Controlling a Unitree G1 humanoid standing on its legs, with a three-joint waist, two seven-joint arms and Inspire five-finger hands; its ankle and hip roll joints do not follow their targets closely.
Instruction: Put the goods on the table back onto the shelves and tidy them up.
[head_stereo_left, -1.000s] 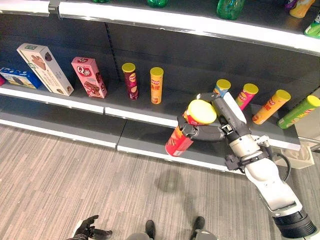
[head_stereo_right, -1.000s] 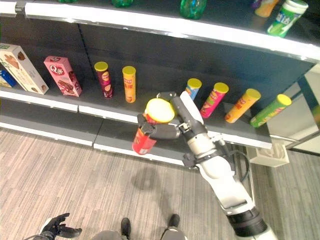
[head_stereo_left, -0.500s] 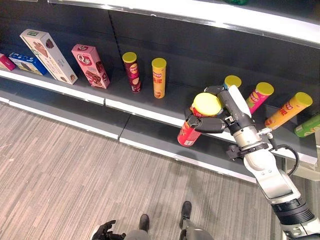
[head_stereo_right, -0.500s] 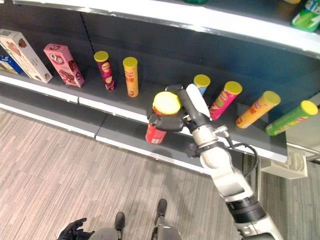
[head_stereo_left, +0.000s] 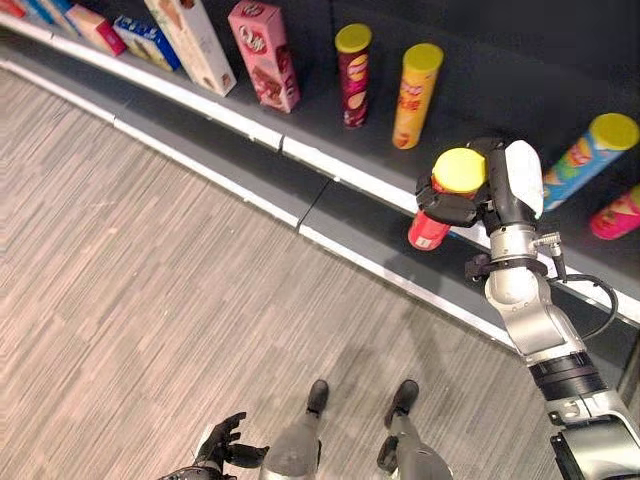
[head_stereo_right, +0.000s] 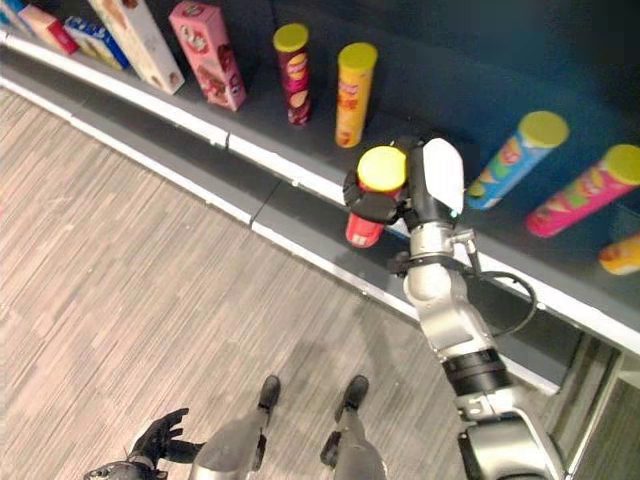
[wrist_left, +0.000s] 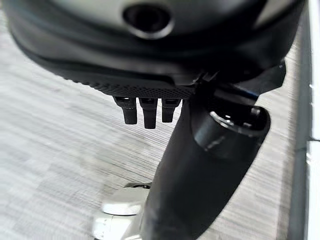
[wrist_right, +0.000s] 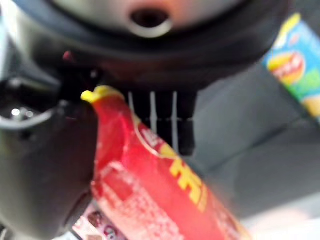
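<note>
Held can (head_stereo_left: 432, 226) sits before the shelf (head_stereo_left: 330, 165), between two standing cans (head_stereo_left: 415, 95) left and tilted cans (head_stereo_left: 585, 158) right

The right hand (head_stereo_left: 470, 205) has carried the red can (head_stereo_left: 428, 228) further in, over the shelf's (head_stereo_left: 330, 165) white front edge beside the orange can (head_stereo_left: 414, 95). The can now hangs more upright than a second ago.
</note>
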